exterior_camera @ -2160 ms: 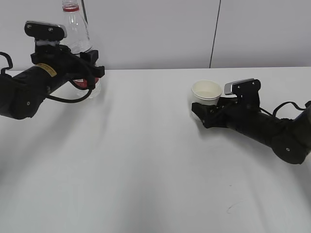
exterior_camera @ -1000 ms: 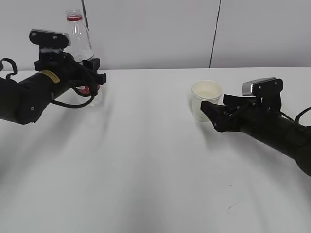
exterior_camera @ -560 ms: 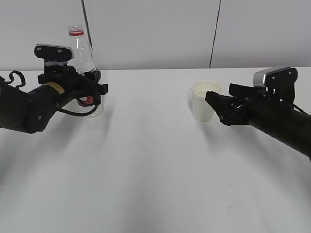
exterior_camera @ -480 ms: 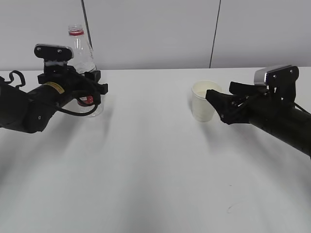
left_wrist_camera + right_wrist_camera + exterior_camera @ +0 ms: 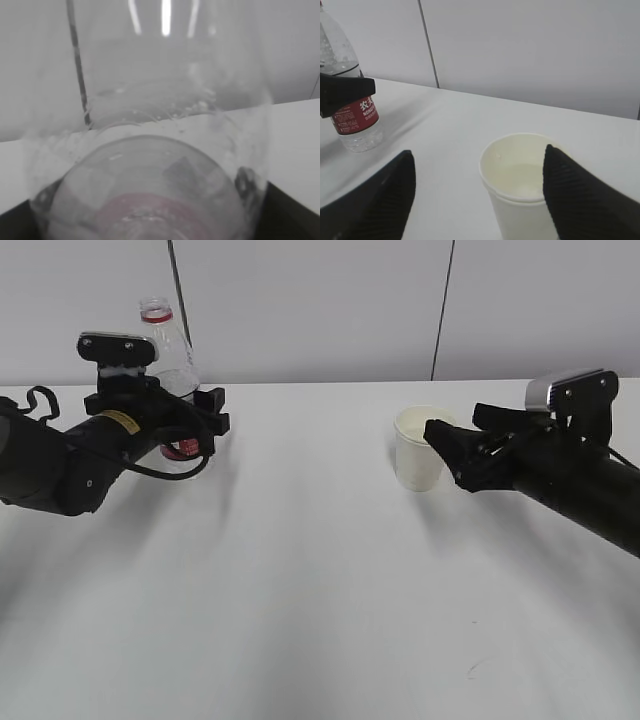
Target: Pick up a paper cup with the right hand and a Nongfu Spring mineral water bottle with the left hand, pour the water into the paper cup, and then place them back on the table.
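We see the water bottle (image 5: 170, 365) standing straight up on the bench (image 5: 300, 590), our left fingers (image 5: 212, 410) spread around it. Right of the bottle, the paper cup (image 5: 420, 448) stands mouth up just beyond our spread right fingers (image 5: 580, 195), not touching them.

Behind everything we've just got a plain pale grey wall (image 5: 320, 310), made of flat panels. Two thin dark vertical seams (image 5: 441, 310) split it up, one up around 11 o'clock and one around 1 o'clock in the exterior view. Lighting is soft and even, so we only see faint blurry shadows. No windows or floor visible from our angles, just wall.
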You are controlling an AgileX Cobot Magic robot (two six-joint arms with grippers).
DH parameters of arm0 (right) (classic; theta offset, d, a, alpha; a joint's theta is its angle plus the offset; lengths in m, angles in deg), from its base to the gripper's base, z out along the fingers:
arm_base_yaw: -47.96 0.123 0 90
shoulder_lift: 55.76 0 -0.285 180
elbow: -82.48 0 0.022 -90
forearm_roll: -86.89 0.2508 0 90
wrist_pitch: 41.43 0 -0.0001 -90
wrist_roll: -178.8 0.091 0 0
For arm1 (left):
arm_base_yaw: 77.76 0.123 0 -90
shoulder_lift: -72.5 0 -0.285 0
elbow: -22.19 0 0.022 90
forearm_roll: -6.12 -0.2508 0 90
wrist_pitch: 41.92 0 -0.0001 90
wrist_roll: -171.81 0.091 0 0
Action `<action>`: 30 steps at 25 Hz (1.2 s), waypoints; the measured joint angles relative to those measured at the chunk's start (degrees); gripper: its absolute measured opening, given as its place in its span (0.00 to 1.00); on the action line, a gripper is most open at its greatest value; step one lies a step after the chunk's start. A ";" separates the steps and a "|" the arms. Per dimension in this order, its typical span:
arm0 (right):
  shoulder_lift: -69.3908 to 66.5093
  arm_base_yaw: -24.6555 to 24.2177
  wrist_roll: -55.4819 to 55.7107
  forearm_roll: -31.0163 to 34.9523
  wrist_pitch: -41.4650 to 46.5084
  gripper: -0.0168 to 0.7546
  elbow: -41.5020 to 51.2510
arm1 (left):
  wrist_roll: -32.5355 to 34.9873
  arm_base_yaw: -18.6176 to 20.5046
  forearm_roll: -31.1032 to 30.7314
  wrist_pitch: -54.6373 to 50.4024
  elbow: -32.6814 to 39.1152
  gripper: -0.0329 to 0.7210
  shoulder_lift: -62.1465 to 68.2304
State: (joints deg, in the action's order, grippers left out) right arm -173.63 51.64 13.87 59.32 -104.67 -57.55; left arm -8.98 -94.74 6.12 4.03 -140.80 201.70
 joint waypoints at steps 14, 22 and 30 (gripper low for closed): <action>4.75 0.00 0.00 0.00 4.68 0.78 0.12 | 0.78 -0.47 0.00 -0.84 3.86 0.77 -5.31; 4.75 0.00 0.00 0.00 4.78 0.78 0.12 | 0.78 -0.47 0.68 0.84 6.95 0.77 -6.54; 4.75 0.00 0.00 0.00 4.78 0.78 0.12 | 0.78 -1.43 2.39 4.14 11.21 0.77 -7.20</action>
State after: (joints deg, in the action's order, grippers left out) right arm -168.88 51.64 13.87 59.32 -99.90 -57.43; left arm -8.19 -96.17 8.51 8.17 -129.59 194.51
